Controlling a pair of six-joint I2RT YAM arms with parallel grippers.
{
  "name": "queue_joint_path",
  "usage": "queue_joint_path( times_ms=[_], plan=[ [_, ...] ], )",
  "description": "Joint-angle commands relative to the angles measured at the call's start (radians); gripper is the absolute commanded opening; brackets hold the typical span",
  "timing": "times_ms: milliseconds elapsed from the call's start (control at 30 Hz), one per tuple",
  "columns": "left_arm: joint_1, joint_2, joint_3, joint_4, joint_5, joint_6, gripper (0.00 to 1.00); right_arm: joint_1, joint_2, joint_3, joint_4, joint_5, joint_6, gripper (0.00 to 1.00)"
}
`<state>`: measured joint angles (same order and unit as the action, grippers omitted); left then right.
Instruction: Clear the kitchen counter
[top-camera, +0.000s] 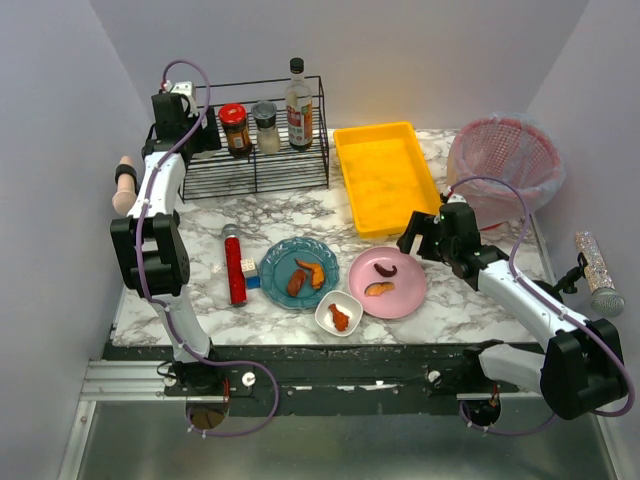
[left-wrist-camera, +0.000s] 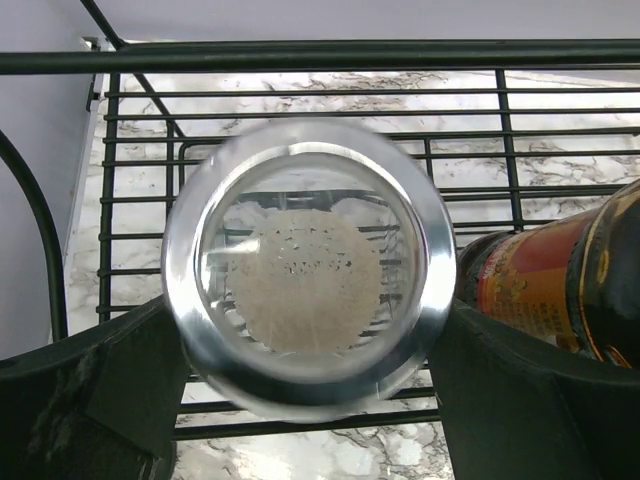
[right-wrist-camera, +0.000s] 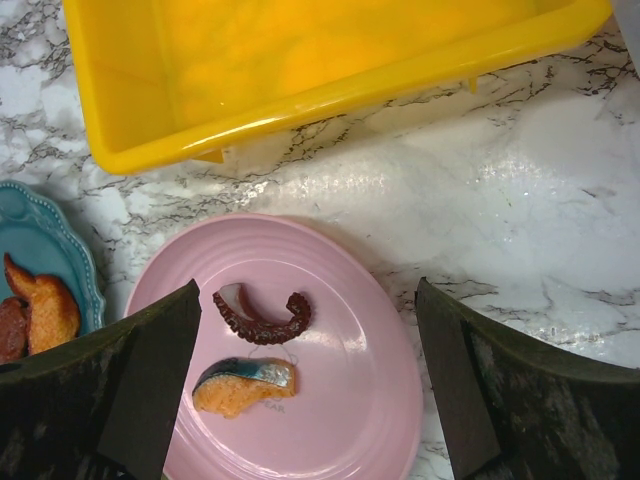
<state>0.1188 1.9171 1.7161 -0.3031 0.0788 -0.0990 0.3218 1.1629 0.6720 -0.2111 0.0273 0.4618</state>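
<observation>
The white marble kitchen counter (top-camera: 290, 205) holds plates, a rack and a tray. My left gripper (top-camera: 190, 125) reaches into the black wire rack (top-camera: 255, 165) at the back left. In the left wrist view the left gripper (left-wrist-camera: 305, 350) is open around a clear glass shaker (left-wrist-camera: 305, 265) with a silver rim and pale powder inside; the fingers (left-wrist-camera: 110, 385) do not grip it. My right gripper (top-camera: 415, 240) is open and empty, hovering over the pink plate (top-camera: 388, 283). In the right wrist view the right gripper (right-wrist-camera: 305, 380) straddles the pink plate (right-wrist-camera: 340, 400), which carries an octopus piece (right-wrist-camera: 262, 320) and a fish slice (right-wrist-camera: 245, 385).
The rack holds a red-lidded dark jar (top-camera: 235, 128), a grey-lidded shaker (top-camera: 266, 125) and a tall bottle (top-camera: 298, 105). A yellow tray (top-camera: 385, 175) and pink basket (top-camera: 505, 160) stand at the back right. A blue plate (top-camera: 300, 272), white bowl (top-camera: 338, 313) and red cylinder (top-camera: 235, 265) lie at the front.
</observation>
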Motion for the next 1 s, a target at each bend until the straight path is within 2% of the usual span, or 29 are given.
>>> queue_joint_path(
  times_ms=[0,467,700,967],
  plan=[
    [0.010,0.000,0.050,-0.018,-0.022,-0.011,0.99,0.005,-0.016,-0.011,-0.016,-0.020,-0.018,0.96],
    [0.008,-0.044,0.088,-0.103,-0.024,-0.025,0.99,0.005,-0.031,-0.014,-0.016,-0.021,-0.011,0.96],
    [0.008,-0.142,0.057,-0.148,-0.034,-0.059,0.99,0.005,-0.035,-0.015,-0.016,-0.020,-0.014,0.96],
    [0.008,-0.354,-0.133,-0.140,-0.071,-0.151,0.99,0.005,-0.034,0.000,-0.031,0.002,-0.015,0.96]
  ],
)
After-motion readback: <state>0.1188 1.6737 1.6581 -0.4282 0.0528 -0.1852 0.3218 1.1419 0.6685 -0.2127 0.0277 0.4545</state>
